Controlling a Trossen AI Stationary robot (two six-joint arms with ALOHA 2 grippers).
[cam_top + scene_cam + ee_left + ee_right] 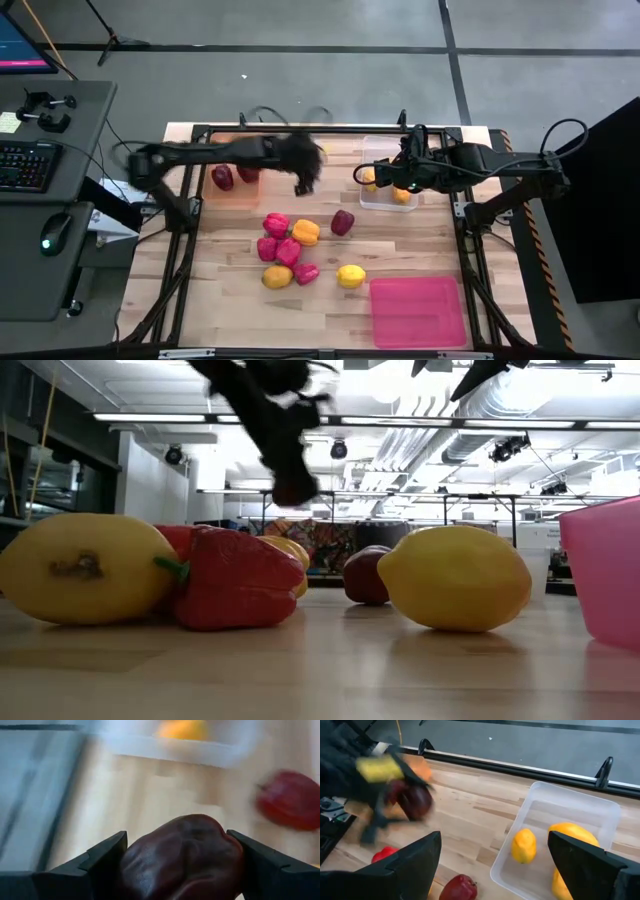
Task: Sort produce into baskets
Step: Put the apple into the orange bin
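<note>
Left gripper (175,865): fingers clamped on a maroon fruit (182,855), raised above the counter (230,290) toward 12 o'clock.
Right gripper (495,865): fingers wide apart, holding nothing, above the clear basket (372,150) at 1 o'clock.
Clear basket: yellow fruits (524,845) inside.
Orange basket (235,192): 11 o'clock, two maroon fruits inside.
Pink basket (418,310): 5 o'clock.
Loose produce (290,248): peppers and citrus at the centre.
</note>
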